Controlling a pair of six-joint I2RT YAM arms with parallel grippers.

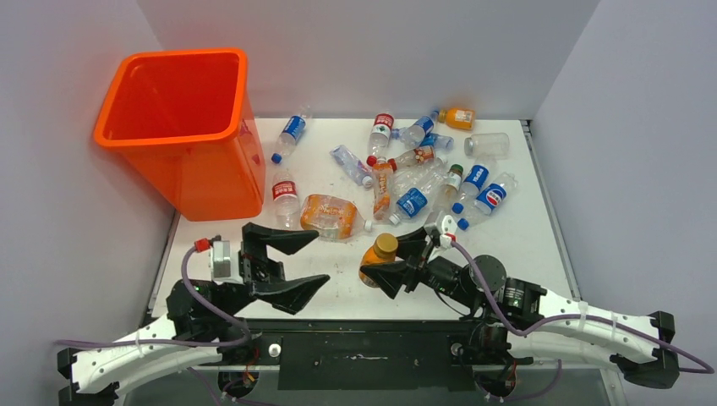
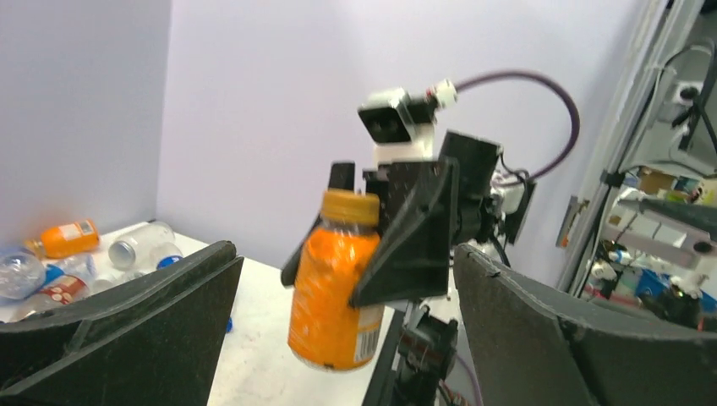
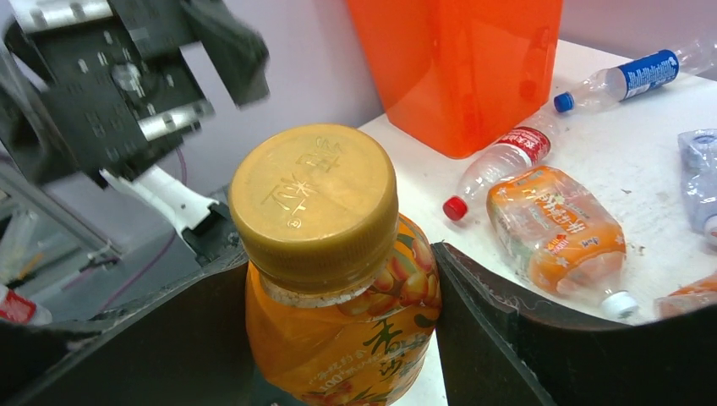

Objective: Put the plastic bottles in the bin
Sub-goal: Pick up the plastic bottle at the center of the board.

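Seen from above, a white table [image 1: 516, 245] stands inside pale walls, with two robot arms mounted at its near edge. A tall bright-orange bin [image 1: 211, 169] stands upright at the far left corner of the table, its square mouth open.

The right pincer [image 1: 385, 260] is pinching an orange-tinted bottle [image 1: 378, 254] with a mustard-yellow cap. Its two dark fingers press the bottle's sides just below the cap, and the bottle is roughly upright. The right wrist camera looks at a slant down on the cap, which has raised characters, and on a label printed with fruit. The bottle is near the front of the table, between the two arms and well apart from the bin.

The left pincer [image 1: 321, 258] is spread wide with nothing in it. It points toward the held bottle from the left. In the left wrist view the bottle sits framed between its two fingers without touching either.

The other plastic bottles [image 1: 423, 169] lie on their sides across the middle and far right of the table, mostly clear with blue or red labels. A crushed bottle with an orange label [image 1: 331, 216] lies just ahead of the pincers. A red-labelled bottle [image 1: 285, 196] lies beside the bin's near corner. A blue-labelled bottle [image 1: 292, 131] lies farther back, near the bin's right side. A small orange bottle [image 1: 459, 117] lies by the back wall.
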